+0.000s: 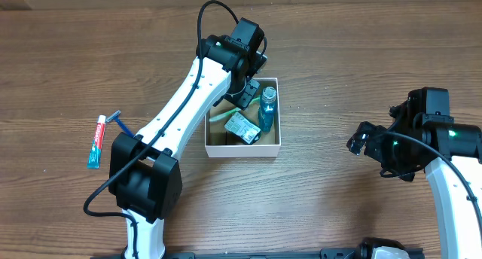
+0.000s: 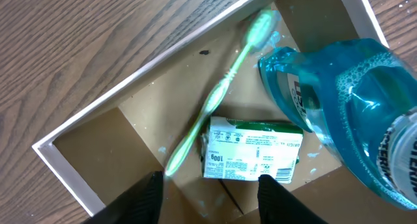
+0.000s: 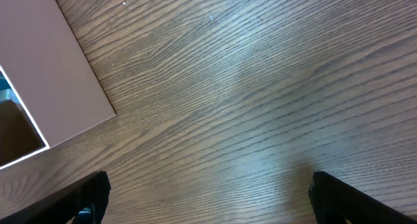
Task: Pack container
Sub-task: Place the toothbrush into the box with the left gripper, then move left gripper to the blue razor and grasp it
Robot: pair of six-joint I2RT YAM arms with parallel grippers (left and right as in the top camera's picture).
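Cardboard container (image 1: 245, 150), white outside and brown inside, sits on the wooden table (image 1: 339, 48) near the centre of the overhead frame. Inside it, a blue bottle (image 1: 267, 108) stands by the right wall and a green-and-white packet (image 1: 242, 127) rests in the middle. A green toothbrush (image 1: 224, 115) lies slanted across the left half, probably because it only fits diagonally. The left end effector (image 2: 212, 185) hangs directly above the container's interior. Its fingers are spread with nothing between them, judging by the wrist view; from overhead the wrist hides it. That pose suits releasing or nudging an item inside. The right end effector (image 3: 208, 191) hovers wide open and empty over bare table to the right of the container, likely parked out of the way. At the far left of the overhead frame, a toothpaste tube (image 1: 95, 141) and a blue razor (image 1: 120, 122) lie just beside each other, not yet packed.
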